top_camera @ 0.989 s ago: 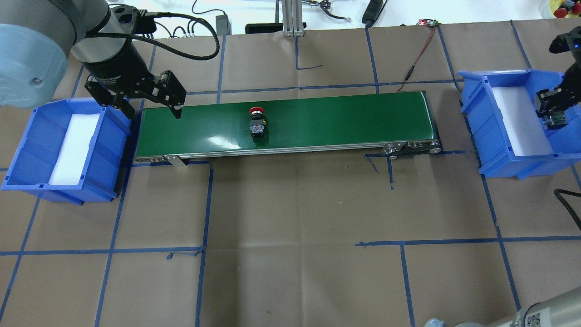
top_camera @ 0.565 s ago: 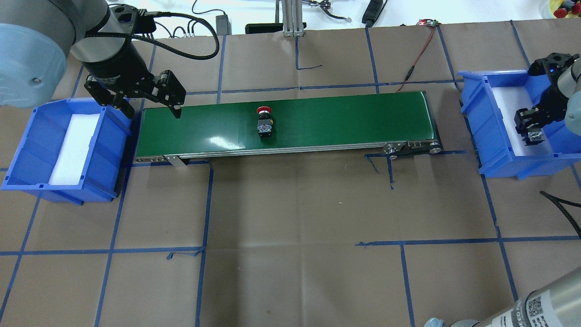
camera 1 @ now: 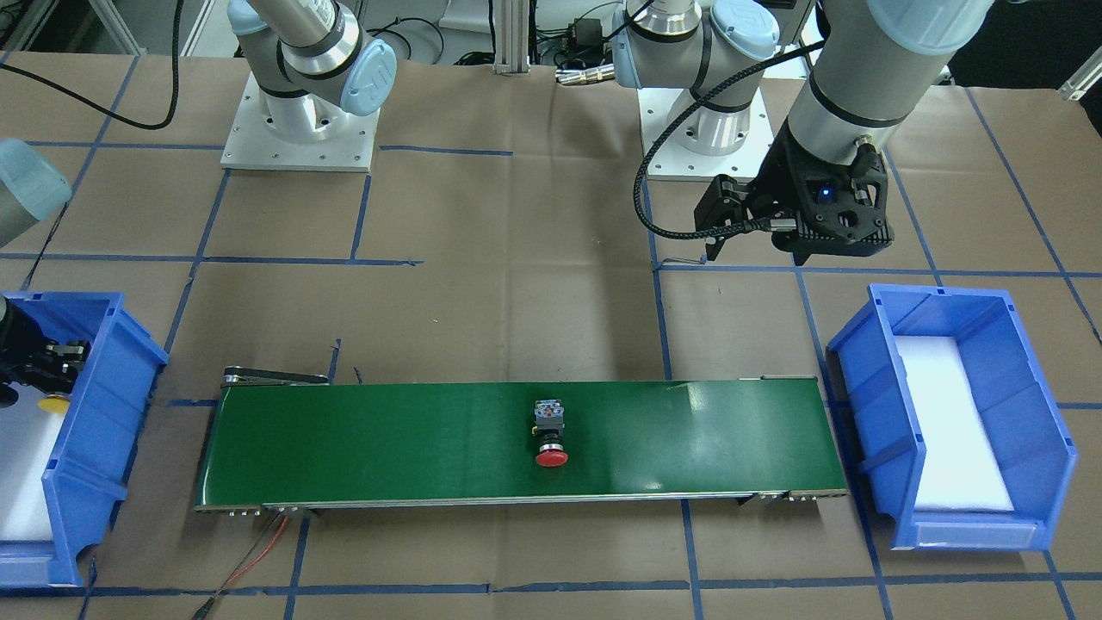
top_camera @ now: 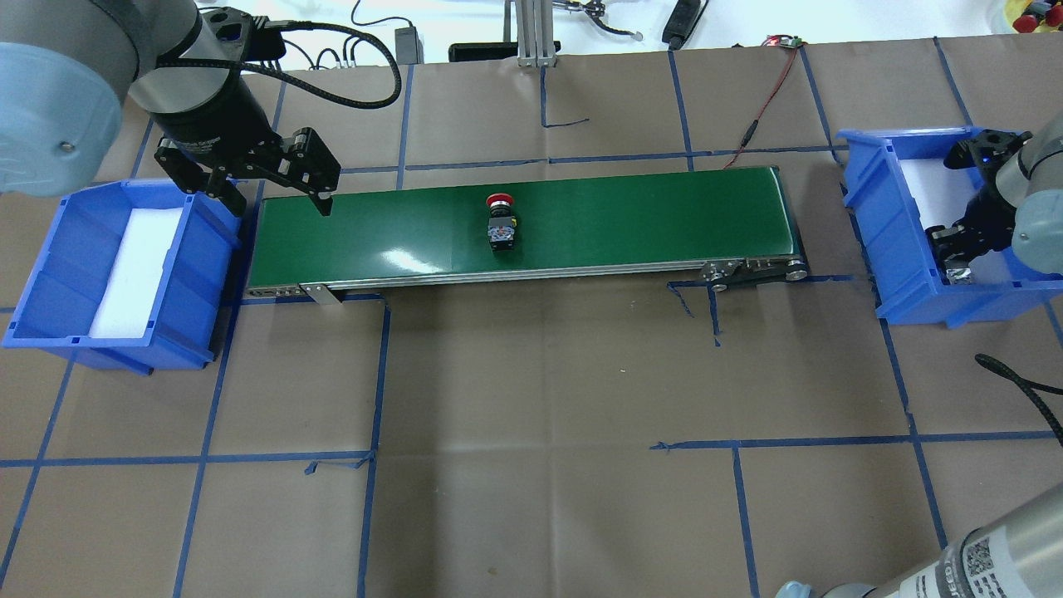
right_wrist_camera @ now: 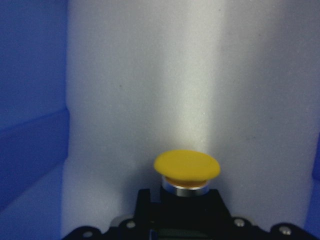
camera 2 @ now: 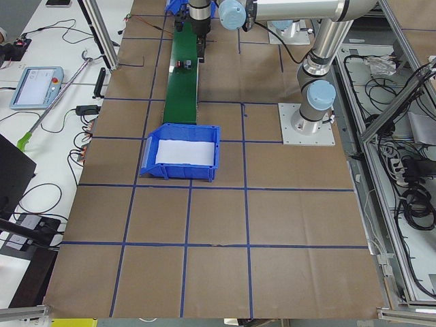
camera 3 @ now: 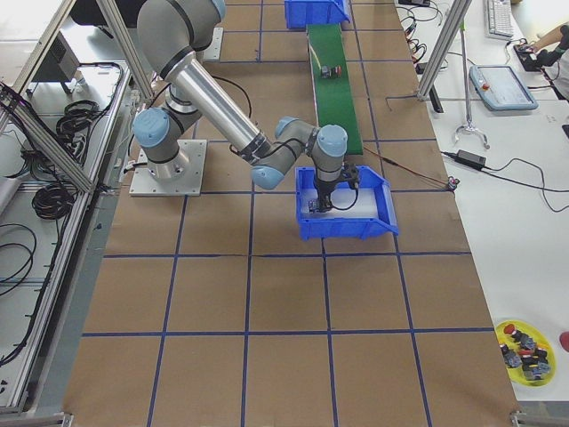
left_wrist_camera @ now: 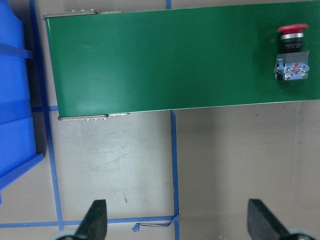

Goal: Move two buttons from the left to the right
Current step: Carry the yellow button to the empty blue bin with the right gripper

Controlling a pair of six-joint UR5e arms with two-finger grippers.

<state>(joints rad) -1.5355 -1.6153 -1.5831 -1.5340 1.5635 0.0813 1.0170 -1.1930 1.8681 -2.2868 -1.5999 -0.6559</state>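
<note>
Red button (top_camera: 501,223) has ridden further along the belt (top_camera: 648,208), so it now lies farther from the left gripper (top_camera: 280,205) than it did a second ago. It rests on its side near mid-belt, well apart from those fingers and on the side away from the left bin (top_camera: 50,274). In the left wrist view it sits far ahead of the fingers (left_wrist_camera: 95,220), toward the side of the other one.

The left gripper has not shifted. It hangs over the belt's end, fingers spread wide with nothing between them.

The right gripper (top_camera: 953,264) has moved most. It has swung in from the outer side of the right bin (top_camera: 872,208) and dropped lower, to the bin's near end. Its fingers pinch the yellow button (right_wrist_camera: 187,167) by the block body. The cap sticks out just past the fingertips over the bin's white foam (right_wrist_camera: 150,75), and shows as a yellow spot under the gripper in the front-facing view. Whether the button touches the foam cannot be told.
</note>
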